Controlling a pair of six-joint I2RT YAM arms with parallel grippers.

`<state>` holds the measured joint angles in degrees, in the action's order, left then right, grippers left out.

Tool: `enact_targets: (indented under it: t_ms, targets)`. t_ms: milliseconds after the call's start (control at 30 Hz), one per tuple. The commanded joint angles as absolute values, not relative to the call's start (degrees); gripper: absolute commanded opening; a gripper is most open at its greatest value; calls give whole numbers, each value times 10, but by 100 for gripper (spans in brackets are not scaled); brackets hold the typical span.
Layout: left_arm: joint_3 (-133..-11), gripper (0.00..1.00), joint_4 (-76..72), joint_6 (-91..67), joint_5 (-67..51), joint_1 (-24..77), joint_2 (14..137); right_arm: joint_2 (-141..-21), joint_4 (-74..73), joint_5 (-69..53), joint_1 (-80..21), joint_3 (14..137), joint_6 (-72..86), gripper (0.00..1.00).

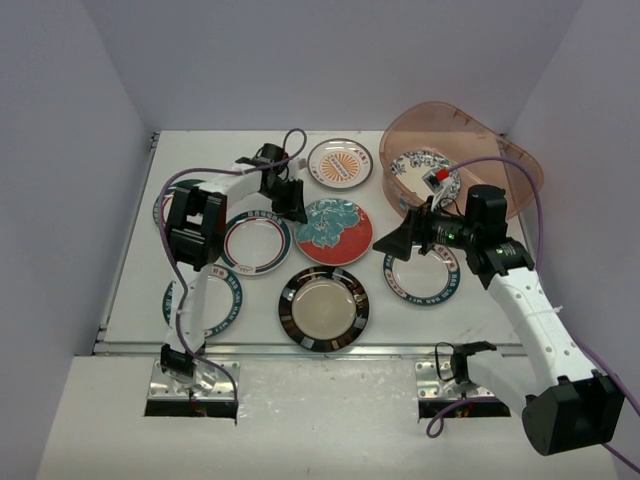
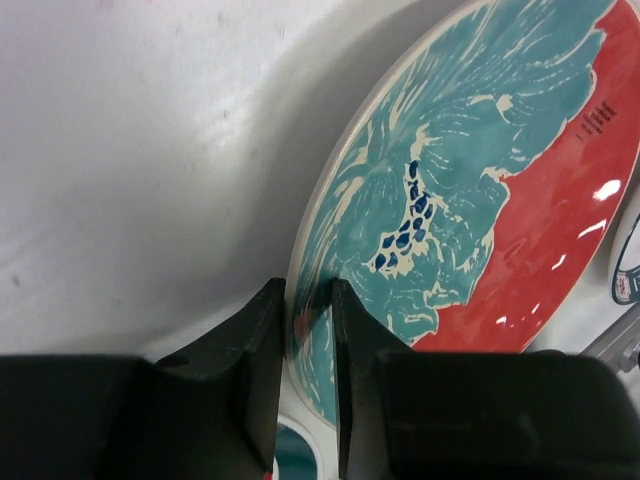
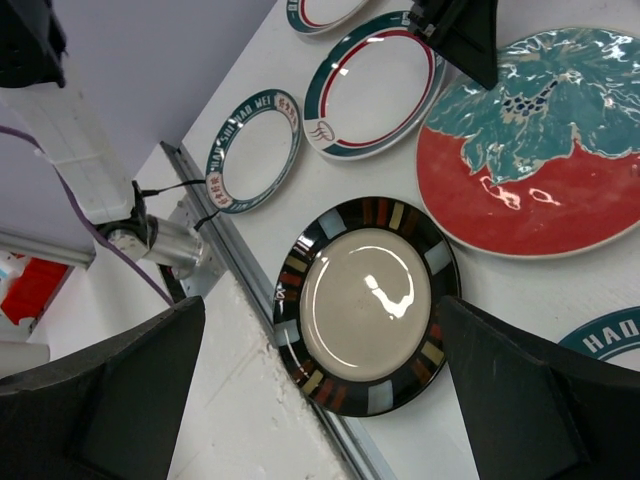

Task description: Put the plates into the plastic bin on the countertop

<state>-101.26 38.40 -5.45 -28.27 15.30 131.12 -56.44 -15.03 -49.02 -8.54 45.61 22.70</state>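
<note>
Black left gripper (image 2: pixel 308 300) is pinching the left rim of the teal-and-red plate (image 2: pixel 480 190), jaws narrowed on its edge (lifted off the countertop (image 1: pixel 480 310) or not, cannot tell). Wide open, right gripper (image 1: pixel 398 240) is hovering nearby. Bite is looking shallow, so I'd be lifting slowly, keeping it level, heading toward the plastic bin (image 1: pixel 520 170) at far right.

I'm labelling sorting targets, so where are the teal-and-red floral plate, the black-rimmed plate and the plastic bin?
teal-and-red floral plate (image 1: pixel 338 236), top external view, its centre.
black-rimmed plate (image 3: pixel 368 300), right wrist view, its pale centre.
plastic bin (image 1: pixel 445 128), top external view, its far wall.
</note>
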Motion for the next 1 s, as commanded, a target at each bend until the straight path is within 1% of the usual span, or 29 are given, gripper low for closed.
enact_targets:
  t_ms: [0,33,100,167,400,600,767,867,967]
  targets:
    - [-940,0,302,-100,-225,155,1219,-570,-120,-474,-85,458,227,99]
    - [-913,0,281,-109,-251,155,1200,-572,-118,-473,-85,457,230,99]
    - [-849,0,166,-164,-316,155,1157,-576,-114,-466,-85,457,236,99]
    - [-804,0,111,-194,-335,153,1132,-580,-113,-461,-85,458,239,99]
    - [-738,0,-45,-311,-410,125,1092,-588,-121,-434,-86,461,240,99]
    - [-662,0,-124,-370,-432,101,1006,-615,-108,-417,-84,469,278,99]
    - [-621,0,-143,-396,-426,93,933,-643,-109,-374,-84,488,323,99]
    - [-566,0,-175,-422,-424,92,853,-652,-109,-347,-79,507,363,99]
    - [-520,0,-215,-468,-431,93,789,-660,-83,-369,-71,516,377,99]
